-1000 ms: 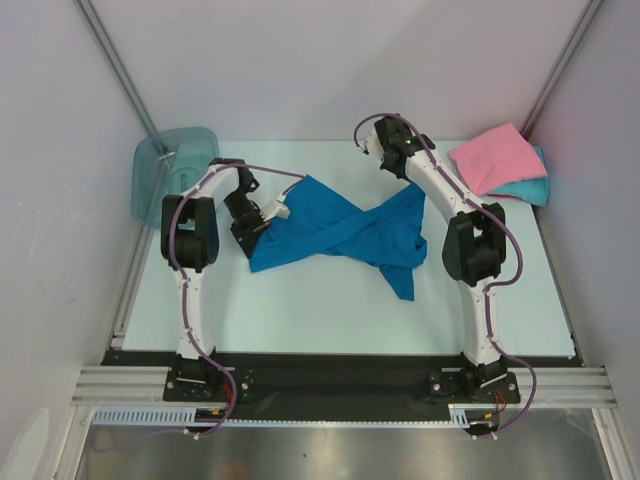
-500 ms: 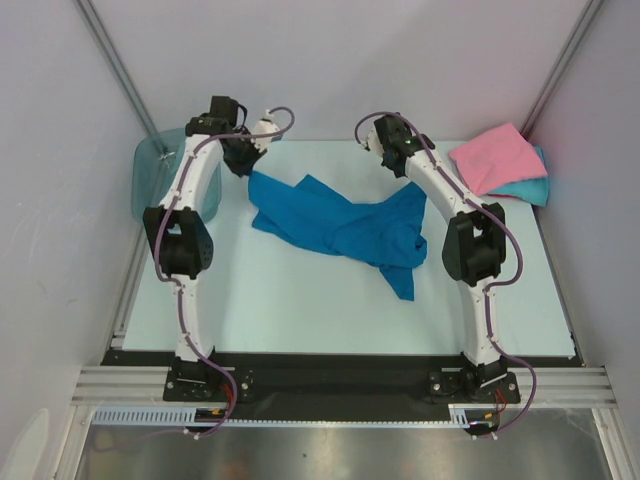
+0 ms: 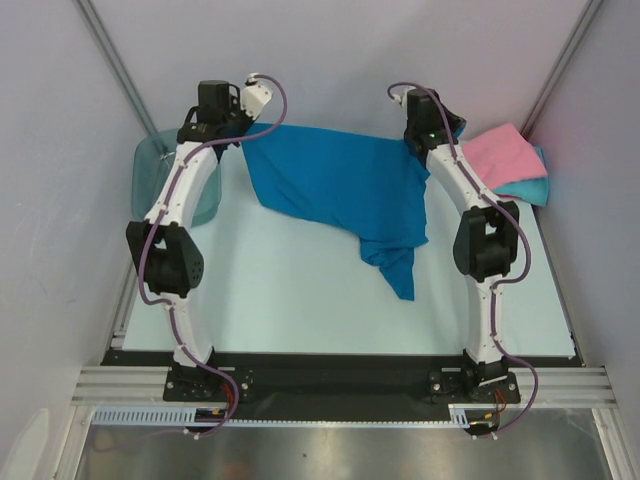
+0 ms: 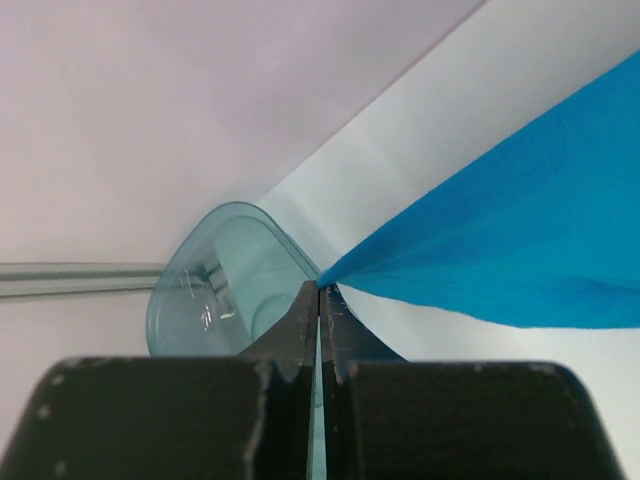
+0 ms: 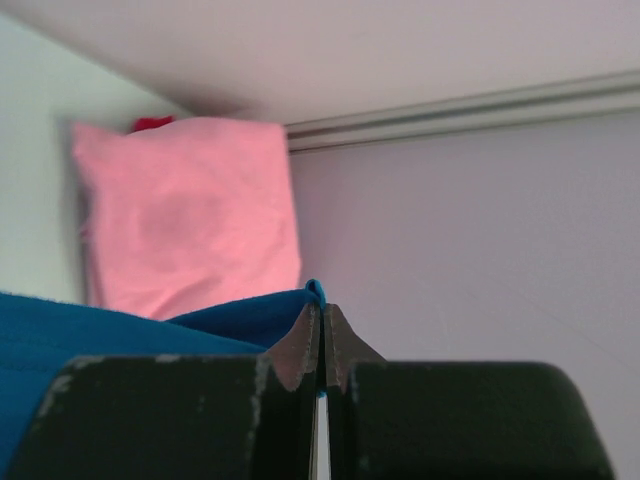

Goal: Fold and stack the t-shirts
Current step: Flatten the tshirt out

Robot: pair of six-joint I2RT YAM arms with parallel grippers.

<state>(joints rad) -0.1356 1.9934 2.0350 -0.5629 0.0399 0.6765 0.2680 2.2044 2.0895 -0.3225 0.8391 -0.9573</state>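
Pinching the blue shirt [image 3: 340, 185] by two corners: left gripper [image 4: 320, 288] beside the bin [image 4: 215, 280], right gripper [image 5: 320, 308] far from it.

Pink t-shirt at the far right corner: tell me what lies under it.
A turquoise t-shirt, only its near and right edges showing past the pink t-shirt. The rest of it is covered.

The top view looks down from above and behind the arm bases, taking in the whole table [image 3: 300, 320]. The left wrist view looks from very close along the left gripper [image 4: 320, 289] toward the bin [image 4: 215, 300] at lower left. The right wrist view looks past the right gripper [image 5: 320, 309] at the pink shirt [image 5: 185, 215]. All three views share the blue shirt [image 3: 340, 185].
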